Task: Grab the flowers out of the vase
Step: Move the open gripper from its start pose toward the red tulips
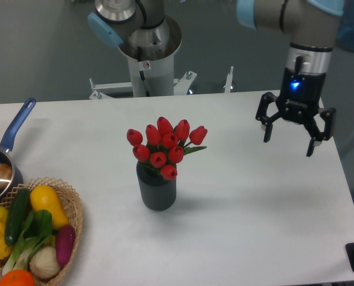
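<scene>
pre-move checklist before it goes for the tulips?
1. Tool open: ok, fingers spread, nothing held.
2. Red tulips seated in the ribbed grey vase: ok.
3. Vase upright: ok.
4. Tool lined up over the tulips: not ok, it hangs off to the side near the table's far corner.
5. Path between tool and tulips: ok, only bare white table.
6. Stem grip point: cannot tell, stems hidden inside the vase.

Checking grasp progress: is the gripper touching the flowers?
Apart. The camera view shows the open gripper well right of the flowers, bare table between them.
</scene>
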Available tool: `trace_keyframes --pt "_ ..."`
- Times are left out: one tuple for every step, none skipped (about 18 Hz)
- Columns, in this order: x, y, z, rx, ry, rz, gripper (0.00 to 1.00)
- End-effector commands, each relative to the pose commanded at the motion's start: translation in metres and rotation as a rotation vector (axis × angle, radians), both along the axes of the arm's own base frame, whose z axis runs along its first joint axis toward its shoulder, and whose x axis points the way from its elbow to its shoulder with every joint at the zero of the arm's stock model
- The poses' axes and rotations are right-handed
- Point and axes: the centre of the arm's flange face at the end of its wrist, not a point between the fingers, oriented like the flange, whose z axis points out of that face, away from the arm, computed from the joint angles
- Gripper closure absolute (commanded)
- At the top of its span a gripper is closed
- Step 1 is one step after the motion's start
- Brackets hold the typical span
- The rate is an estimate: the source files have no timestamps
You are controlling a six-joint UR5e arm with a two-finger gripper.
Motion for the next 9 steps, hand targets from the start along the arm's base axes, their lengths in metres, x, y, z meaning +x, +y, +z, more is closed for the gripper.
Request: trace_keyframes --pt "0.001 0.000 -0.012 0.026 -0.015 -0.024 0.00" --pt "0.000 0.002 -0.019 0.043 -0.023 -0.042 0.00" --pt "0.003 0.006 -0.025 0.047 -0.036 -0.050 0.00" --pt "0.005 0.010 -0.029 0.051 -0.047 -0.056 0.00" --pt "0.006 0.013 -0.036 0.065 -0.065 -0.063 0.00" --pt "0.008 0.017 -0.041 0.086 -0.083 -0.071 0.00" --pt "0.011 0.024 -0.045 0.111 -0.100 -0.087 0.00" --pt "0.012 0.027 -0.052 0.134 -0.120 -0.096 0.00" --pt "0.015 0.031 -0.055 0.157 -0.136 -0.106 0.00"
